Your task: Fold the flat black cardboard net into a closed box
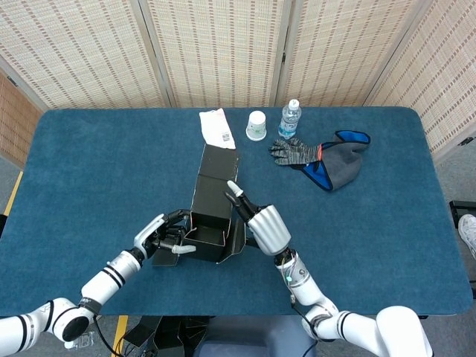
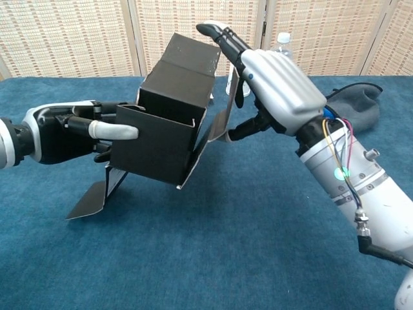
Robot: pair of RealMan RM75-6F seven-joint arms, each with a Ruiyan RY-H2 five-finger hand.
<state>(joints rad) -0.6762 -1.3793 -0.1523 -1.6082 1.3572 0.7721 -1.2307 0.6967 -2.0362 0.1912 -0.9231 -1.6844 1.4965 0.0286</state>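
Fingers (image 1: 169,236) of the left hand (image 1: 158,239) are wrapping around the near-left wall of the partly folded black cardboard box (image 1: 210,201), holding it, while the right hand (image 1: 262,222) is lying against the box's right side with its fingers (image 1: 236,190) stretched straight and close together, pressing rather than grasping. From the head view, the box is held up above the front middle of the blue cloth-covered table (image 1: 89,163), its open cavity facing the robot and a long panel reaching away toward a white folded paper packet (image 1: 217,126); a white paper cup (image 1: 256,125), a clear plastic water bottle (image 1: 290,119) and a grey knitted glove on a dark blue-trimmed cloth (image 1: 327,158) are close together at the far side. In the chest view, the left hand (image 2: 61,132) is gripping the box (image 2: 161,123) with one pale finger (image 2: 116,131) pressed against its outer front wall, the box is tilting off the table (image 2: 226,232) with loose flaps hanging below, and the right hand (image 2: 277,81) is pushing a side flap with extended fingers (image 2: 222,35).
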